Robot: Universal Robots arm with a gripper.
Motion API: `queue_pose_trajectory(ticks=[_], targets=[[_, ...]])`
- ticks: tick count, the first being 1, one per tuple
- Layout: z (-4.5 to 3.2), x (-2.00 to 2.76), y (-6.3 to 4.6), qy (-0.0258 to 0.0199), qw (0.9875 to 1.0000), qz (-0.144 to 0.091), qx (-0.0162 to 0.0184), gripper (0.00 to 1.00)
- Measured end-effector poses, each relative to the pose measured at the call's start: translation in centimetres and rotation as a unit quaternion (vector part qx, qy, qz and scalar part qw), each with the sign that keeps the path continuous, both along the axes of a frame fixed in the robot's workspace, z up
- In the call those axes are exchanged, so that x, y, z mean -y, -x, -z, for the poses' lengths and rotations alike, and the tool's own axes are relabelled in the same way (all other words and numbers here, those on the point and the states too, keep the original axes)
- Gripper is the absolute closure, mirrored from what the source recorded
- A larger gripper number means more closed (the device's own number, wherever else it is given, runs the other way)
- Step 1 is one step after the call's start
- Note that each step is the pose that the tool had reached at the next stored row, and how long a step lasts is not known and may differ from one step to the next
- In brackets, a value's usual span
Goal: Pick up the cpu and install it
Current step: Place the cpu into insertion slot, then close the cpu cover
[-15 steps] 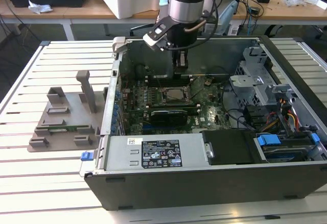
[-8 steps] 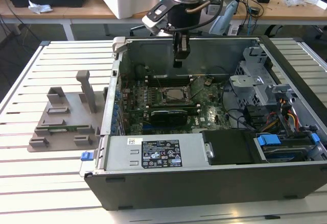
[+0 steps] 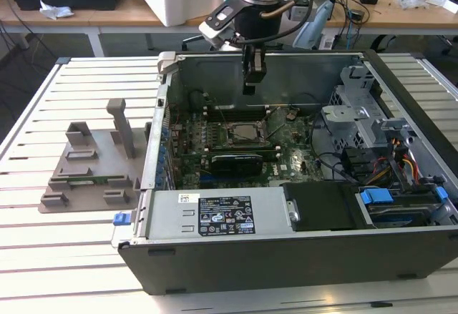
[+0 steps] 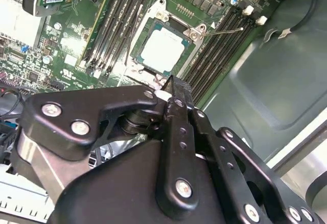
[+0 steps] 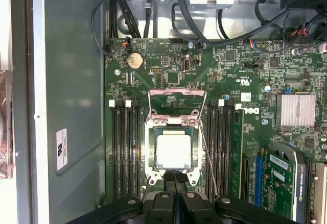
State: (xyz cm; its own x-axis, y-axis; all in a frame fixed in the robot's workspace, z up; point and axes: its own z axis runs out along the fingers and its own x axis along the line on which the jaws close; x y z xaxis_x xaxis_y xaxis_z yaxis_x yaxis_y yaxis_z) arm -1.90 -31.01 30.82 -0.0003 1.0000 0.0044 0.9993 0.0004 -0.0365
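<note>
Here, hanging above the motherboard (image 3: 286, 153) with the pincer (image 5: 174, 177) pinched fully together, gripping nothing, likely with its load already delivered. Just beneath the tips, lying flat and square inside the open socket (image 5: 151, 150) — the cpu (image 5: 173, 151).

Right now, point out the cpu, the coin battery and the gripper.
cpu (image 5: 173, 151): first wrist view, centre of its silvery top.
coin battery (image 5: 134, 59): first wrist view, centre of its round face.
gripper (image 5: 174, 175): first wrist view, between the tips of its shut fingers.
</note>
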Motion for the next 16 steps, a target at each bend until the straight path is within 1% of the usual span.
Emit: queue_pose_trajectory(ticks=[5, 7, 8, 9, 12, 13, 14, 16], targets=[[-0.01, 0.00, 0.0, 0.0000, 1.0000, 0.000, 0.0000, 0.89], [-0.01, 0.00, -0.3, 0.0001, 1.0000, 0.000, 0.0000, 0.89], [-0.01, -0.01, -1.6, 0.0001, 1.0000, 0.000, -0.0008, 0.89], [0.08, -0.04, -3.2, 0.0000, 1.0000, -0.001, -0.0037, 0.89], [0.35, -0.05, -4.5, 0.0002, 1.0000, -0.001, -0.0060, 0.89], [0.53, -0.07, -5.0, 0.0004, 1.0000, -0.001, -0.0066, 0.89], [0.88, -0.10, -5.9, 0.0006, 1.0000, -0.001, -0.0075, 0.89], [1.23, -0.15, -6.8, 0.0008, 1.0000, -0.001, -0.0083, 0.89]])
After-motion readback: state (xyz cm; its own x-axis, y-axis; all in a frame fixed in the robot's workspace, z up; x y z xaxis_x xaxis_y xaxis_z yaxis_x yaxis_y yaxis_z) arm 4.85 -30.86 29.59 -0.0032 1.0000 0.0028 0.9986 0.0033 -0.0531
